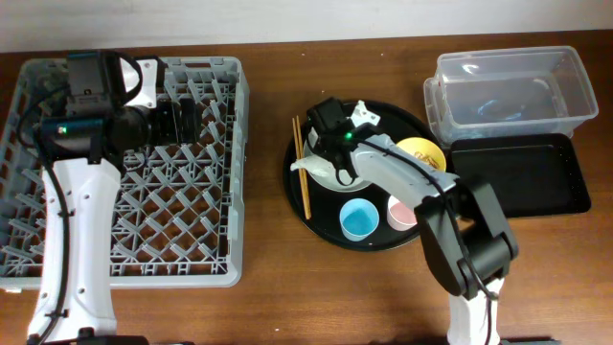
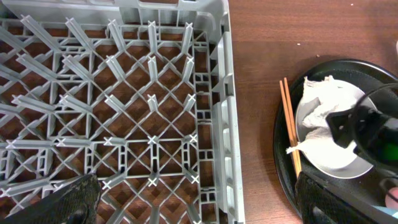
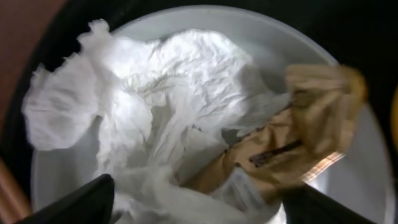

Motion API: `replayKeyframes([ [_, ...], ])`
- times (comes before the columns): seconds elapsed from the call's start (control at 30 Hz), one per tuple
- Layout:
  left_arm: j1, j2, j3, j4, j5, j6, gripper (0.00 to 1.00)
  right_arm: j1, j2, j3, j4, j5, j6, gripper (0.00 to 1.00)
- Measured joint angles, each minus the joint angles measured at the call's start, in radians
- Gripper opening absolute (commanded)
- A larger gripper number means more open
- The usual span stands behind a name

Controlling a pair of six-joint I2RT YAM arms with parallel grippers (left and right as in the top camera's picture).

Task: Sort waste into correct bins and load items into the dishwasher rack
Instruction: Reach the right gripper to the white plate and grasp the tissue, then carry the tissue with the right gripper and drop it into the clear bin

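Observation:
Crumpled white napkins [image 3: 155, 106] and a beige-brown scrap [image 3: 298, 143] lie on the pale plate [image 3: 367, 180]. My right gripper [image 3: 205, 208] is open just above the plate, one finger on each side of the napkins. In the overhead view it [image 1: 332, 144] hangs over the plate [image 1: 324, 174] on the round black tray. Chopsticks [image 1: 302, 168], the yellow bowl [image 1: 420, 150], blue cup [image 1: 358, 218] and pink cup [image 1: 402, 213] are on that tray too. My left gripper [image 2: 199, 208] is open and empty above the grey dishwasher rack [image 2: 221, 118], near its right wall [image 1: 187, 115].
The clear tub [image 1: 512, 91] stands at the back right, with the shallow black rectangular tray [image 1: 520, 177] in front of it. The large round black tray [image 1: 316, 225] sits between rack and bins. The left wrist view also shows the chopsticks [image 2: 289, 124] and napkins [image 2: 323, 109].

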Motion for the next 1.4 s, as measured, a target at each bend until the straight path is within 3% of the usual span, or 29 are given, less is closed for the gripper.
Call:
replayKeyframes([
  [0.1,0.000,0.000,0.000,-0.002,0.000,0.000,0.99,0.000,0.035,0.000,-0.003,-0.002,0.000,0.61],
  [0.2,0.000,0.000,0.000,-0.002,0.000,0.000,0.99,0.000,0.036,0.001,-0.001,-0.007,-0.004,0.19],
  [0.23,0.000,0.000,0.000,-0.002,0.000,0.000,0.99,-0.002,0.037,0.001,-0.002,-0.010,-0.005,0.08],
  [0.27,0.000,0.000,0.000,-0.002,0.000,0.000,0.99,-0.002,0.038,0.001,-0.002,-0.010,-0.008,0.04],
  [0.43,0.000,0.000,0.000,-0.002,0.000,0.000,0.99,-0.007,0.039,0.017,-0.008,-0.034,-0.073,0.04],
  [0.6,0.000,0.000,0.000,-0.002,0.000,0.000,0.99,-0.034,0.010,0.184,-0.165,-0.120,-0.281,0.04],
  [0.77,0.000,0.000,0.000,-0.002,0.000,0.000,0.99,-0.161,-0.183,0.360,-0.325,-0.215,-0.411,0.04],
  [0.93,0.000,0.000,0.000,-0.002,0.000,0.000,0.99,-0.351,-0.330,0.378,-0.378,-0.243,-0.457,0.04],
  [1.13,0.000,0.000,0.000,-0.002,0.000,0.000,0.99,-0.597,-0.293,0.378,-0.321,-0.248,-0.404,0.04],
  [1.23,0.000,0.000,0.000,-0.002,0.000,0.000,0.99,-0.702,-0.215,0.378,-0.259,-0.206,-0.276,0.04],
  [1.4,0.000,0.000,0.000,-0.002,0.000,0.000,0.99,-0.731,-0.095,0.378,-0.137,-0.159,-0.147,0.04],
])
